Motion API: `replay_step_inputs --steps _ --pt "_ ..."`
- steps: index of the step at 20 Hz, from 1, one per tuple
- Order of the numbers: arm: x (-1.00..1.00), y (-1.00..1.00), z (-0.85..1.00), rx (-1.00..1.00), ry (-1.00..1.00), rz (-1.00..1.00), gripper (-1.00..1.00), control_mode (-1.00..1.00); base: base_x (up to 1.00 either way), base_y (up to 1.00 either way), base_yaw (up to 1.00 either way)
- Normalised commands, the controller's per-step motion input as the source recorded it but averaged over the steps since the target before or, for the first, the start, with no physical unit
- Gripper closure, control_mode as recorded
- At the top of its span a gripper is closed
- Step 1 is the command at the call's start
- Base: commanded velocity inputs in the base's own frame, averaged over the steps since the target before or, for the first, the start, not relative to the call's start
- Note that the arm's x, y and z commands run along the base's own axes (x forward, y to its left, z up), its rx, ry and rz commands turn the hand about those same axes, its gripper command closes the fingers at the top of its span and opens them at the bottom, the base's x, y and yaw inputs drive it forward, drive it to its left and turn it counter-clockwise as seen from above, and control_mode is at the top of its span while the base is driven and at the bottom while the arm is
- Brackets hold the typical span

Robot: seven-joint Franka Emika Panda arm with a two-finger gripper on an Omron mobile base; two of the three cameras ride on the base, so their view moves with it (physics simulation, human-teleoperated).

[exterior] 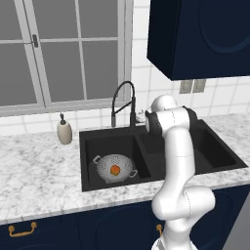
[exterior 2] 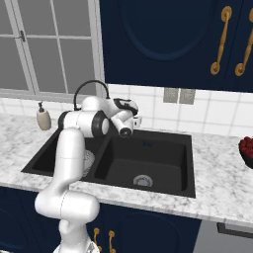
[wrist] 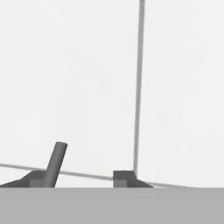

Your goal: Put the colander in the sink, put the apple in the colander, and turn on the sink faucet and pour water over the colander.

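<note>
the colander (exterior: 115, 168) sits in the left bowl of the black sink (exterior: 205, 163), w/ the apple (exterior: 114, 170) inside it. the faucet (exterior: 122, 100) stands behind the sink, soap bottle (exterior: 64, 131) to its left on the counter. the gripper (exterior 2: 137, 120) is up by the wall tiles behind the faucet. a thin grey stick (wrist: 55, 162), prob the lever, is by one finger tip (wrist: 124, 177). can't tell if it's grabbed.

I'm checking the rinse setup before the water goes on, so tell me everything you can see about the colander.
The colander is a silver-grey, metal-looking bowl dotted with small holes, with a loop handle on each of two opposite sides. It sits upright on the floor of the left basin of the black sink, near the front wall. The red-orange apple rests inside it. No water stream shows over it. In the right base view the arm hides most of it.
</note>
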Motion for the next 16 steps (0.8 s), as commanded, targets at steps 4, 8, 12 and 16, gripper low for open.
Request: replay_step_inputs --steps 4,8,12,16 --pt "0.11 -0.58 -0.11 0.02 0.14 -0.04 1.0 -1.0 0.0 0.0 0.0" --pt "0.02 -0.69 -0.16 0.04 0.12 -0.02 1.0 -1.0 0.0 0.0 0.0" --pt "0.0 -0.67 -0.16 0.03 0.08 -0.03 1.0 -1.0 0.0 0.0 0.0" --pt "0.01 -0.71 -0.17 0.03 0.06 -0.04 1.0 -1.0 0.0 0.0 0.0"
